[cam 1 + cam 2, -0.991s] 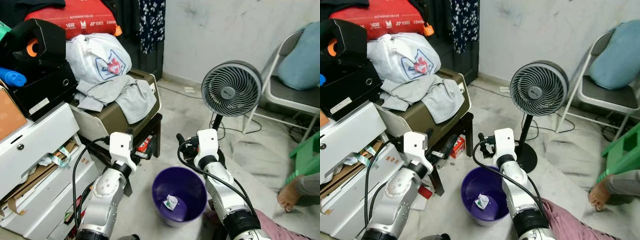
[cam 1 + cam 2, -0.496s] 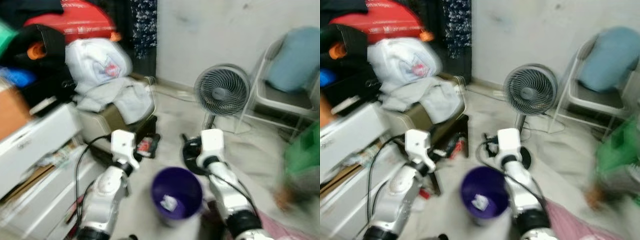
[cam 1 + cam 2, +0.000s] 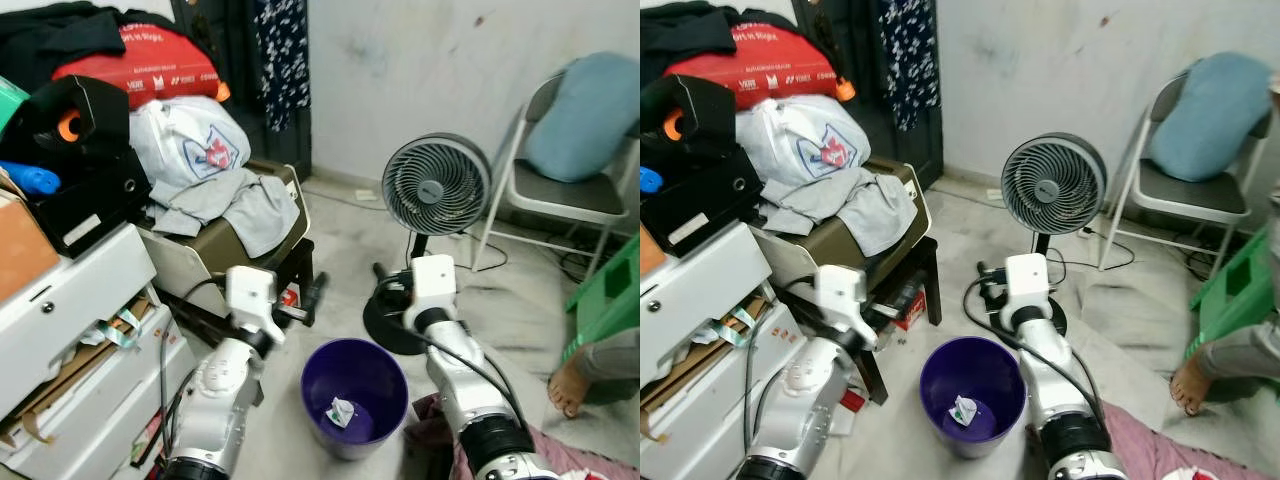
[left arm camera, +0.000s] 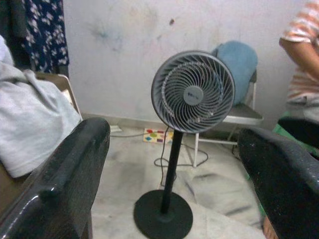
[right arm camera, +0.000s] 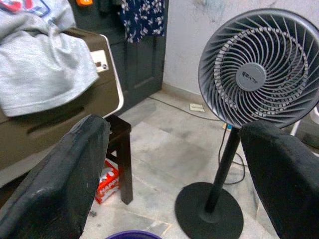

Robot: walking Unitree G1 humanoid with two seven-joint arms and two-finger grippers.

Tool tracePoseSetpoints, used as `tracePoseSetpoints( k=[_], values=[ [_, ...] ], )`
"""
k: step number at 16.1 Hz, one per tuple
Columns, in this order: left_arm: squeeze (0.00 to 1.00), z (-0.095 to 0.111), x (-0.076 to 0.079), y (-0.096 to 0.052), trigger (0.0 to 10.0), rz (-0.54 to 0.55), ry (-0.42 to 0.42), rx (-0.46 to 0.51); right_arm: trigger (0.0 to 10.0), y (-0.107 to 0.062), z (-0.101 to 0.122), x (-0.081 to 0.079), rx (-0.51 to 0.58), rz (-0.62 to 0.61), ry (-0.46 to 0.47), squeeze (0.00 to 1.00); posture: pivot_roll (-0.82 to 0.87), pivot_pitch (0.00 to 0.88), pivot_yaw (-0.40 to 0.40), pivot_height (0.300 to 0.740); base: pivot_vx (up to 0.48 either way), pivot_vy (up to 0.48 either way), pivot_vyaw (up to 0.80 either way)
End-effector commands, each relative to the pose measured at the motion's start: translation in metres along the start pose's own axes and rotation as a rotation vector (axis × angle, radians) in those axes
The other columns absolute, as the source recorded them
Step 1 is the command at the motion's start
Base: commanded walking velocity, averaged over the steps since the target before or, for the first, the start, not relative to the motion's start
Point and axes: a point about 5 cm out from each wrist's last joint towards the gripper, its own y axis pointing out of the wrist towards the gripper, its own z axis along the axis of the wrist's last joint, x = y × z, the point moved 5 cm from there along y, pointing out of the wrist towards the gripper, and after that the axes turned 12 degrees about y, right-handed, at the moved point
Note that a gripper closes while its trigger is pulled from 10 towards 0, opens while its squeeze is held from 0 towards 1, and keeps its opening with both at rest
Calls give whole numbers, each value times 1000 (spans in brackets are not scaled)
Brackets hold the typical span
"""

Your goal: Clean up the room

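Observation:
A purple bin stands on the floor between my two arms, with a crumpled white paper lying inside it. My left gripper is held above the bin's left rim, open and empty; in the left wrist view its fingers stand wide apart. Over the bin's right rim my right gripper is also open, with nothing between its fingers.
A grey standing fan is just behind the bin. On the left, a brown case with grey clothes rests on a dark stool beside white drawers. Folding chair with blue cushion, green stool, a person's foot on the right.
The whole picture has shifted and was blurred half a second ago, so the camera moved. Both arms have moved a little over the bin, grippers still open.

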Motion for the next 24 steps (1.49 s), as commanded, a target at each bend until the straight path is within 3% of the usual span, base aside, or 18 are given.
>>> tracePoseSetpoints(
  k=[1, 2, 8, 17, 21, 24],
  values=[
    [0, -1, -8, -3, 10000, 29, 20, -10, 10000, 1, 1, -8, 9, 18, 15, 996, 11, 1, 31, 740, 0, 0, 0],
    [0, -1, -7, -4, 10000, 28, 18, -9, 10000, 0, 2, -9, 13, 24, 14, 0, 12, 6, 30, 740, 0, 0, 0],
    [0, -5, -25, -13, 10000, 94, 56, -38, 10000, -3, 5, -18, 34, 63, 26, 0, 18, 30, 25, 740, 0, 0, 0],
    [0, -4, -18, -12, 10000, 88, 51, -42, 10000, -6, 8, -20, 34, 79, 16, 0, 15, 71, 14, 740, 0, 0, 711],
    [0, 1, -8, -11, 10000, 34, 83, -25, 10000, -6, 8, -19, 36, 71, 10, 0, 12, 83, 11, 740, 0, 0, 750],
    [0, 6, -14, -11, 10000, 89, 108, -15, 10000, -7, 13, -17, 47, 70, 7, 0, 13, 84, 11, 740, 0, 0, 721]
  ],
)
